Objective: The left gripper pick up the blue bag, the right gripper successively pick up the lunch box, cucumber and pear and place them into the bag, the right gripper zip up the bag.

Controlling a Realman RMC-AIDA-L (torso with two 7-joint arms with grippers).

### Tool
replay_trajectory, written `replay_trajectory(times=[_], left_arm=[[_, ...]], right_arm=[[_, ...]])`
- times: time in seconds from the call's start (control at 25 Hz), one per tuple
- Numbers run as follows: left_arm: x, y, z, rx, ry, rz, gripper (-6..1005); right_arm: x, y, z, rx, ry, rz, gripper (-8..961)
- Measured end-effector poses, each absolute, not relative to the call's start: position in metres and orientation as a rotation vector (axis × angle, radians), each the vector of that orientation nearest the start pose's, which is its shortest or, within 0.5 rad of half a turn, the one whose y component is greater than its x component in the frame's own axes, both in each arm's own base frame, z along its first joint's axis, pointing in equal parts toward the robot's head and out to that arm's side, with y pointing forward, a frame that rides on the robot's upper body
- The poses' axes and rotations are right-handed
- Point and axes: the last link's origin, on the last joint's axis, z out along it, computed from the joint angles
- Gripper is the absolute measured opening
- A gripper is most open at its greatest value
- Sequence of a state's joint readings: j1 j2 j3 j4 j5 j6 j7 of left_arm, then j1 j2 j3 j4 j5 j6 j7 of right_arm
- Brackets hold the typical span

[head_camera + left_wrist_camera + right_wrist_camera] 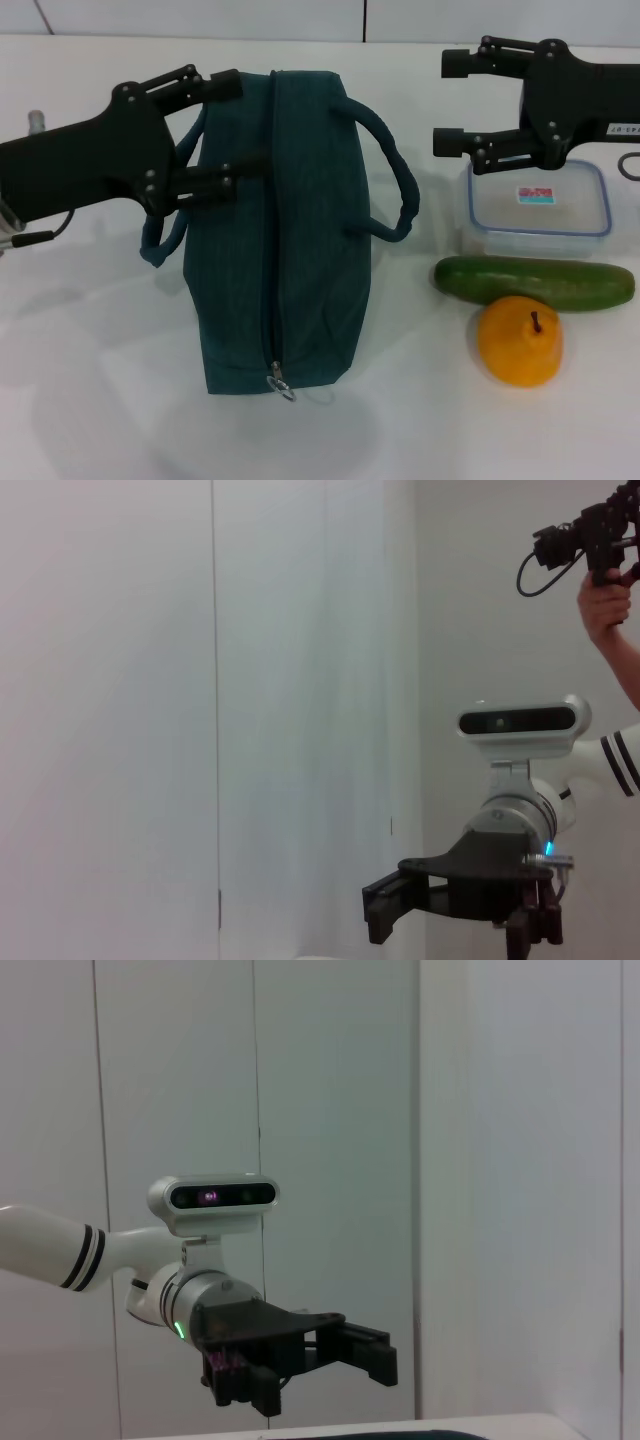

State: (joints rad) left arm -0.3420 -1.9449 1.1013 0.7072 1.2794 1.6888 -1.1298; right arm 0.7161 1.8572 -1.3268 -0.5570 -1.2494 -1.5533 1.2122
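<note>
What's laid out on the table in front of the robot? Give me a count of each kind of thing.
Bags: 1, the blue bag
Boxes: 1, the lunch box
Vegetables: 1, the cucumber
Fruit: 1, the pear
Total: 4

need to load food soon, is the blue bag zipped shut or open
Zipped shut: the blue bag sits upright, zipper line closed along its top, ring pull at the near end.
</note>
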Motion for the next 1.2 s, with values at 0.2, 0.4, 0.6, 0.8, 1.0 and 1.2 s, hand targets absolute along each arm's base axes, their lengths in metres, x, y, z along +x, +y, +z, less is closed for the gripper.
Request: replay_trajectory(times=[0.2, 0.4, 0.6, 0.8, 1.0, 1.2], left_arm=[[-0.243, 0.3, 0.052, -2.566, -0.165, -1.145, 827], [-0.242, 0.3, 0.051, -2.565, -0.167, -1.15, 827], [-0.24, 0.3, 0.048, -2.559, -0.174, -1.164, 827], [-0.23, 0.309, 0.062, -2.562, -0.256, -1.175, 827], [-0.226, 0.322, 0.088, -2.557, -0.5, -1.087, 828], [-0.231, 0.321, 0.092, -2.57, -0.678, -0.97, 828]], right_arm=[[0.162, 0.377, 0.031, -2.84, 0.01, 0.991, 875], [0.163, 0.377, 0.031, -2.835, 0.013, 0.988, 875], [0.164, 0.377, 0.03, -2.828, 0.012, 0.983, 875], [0.164, 0.377, 0.03, -2.825, 0.004, 0.984, 875], [0.16, 0.378, 0.029, -2.82, -0.017, 0.983, 874], [0.158, 0.378, 0.028, -2.818, -0.028, 0.989, 874]])
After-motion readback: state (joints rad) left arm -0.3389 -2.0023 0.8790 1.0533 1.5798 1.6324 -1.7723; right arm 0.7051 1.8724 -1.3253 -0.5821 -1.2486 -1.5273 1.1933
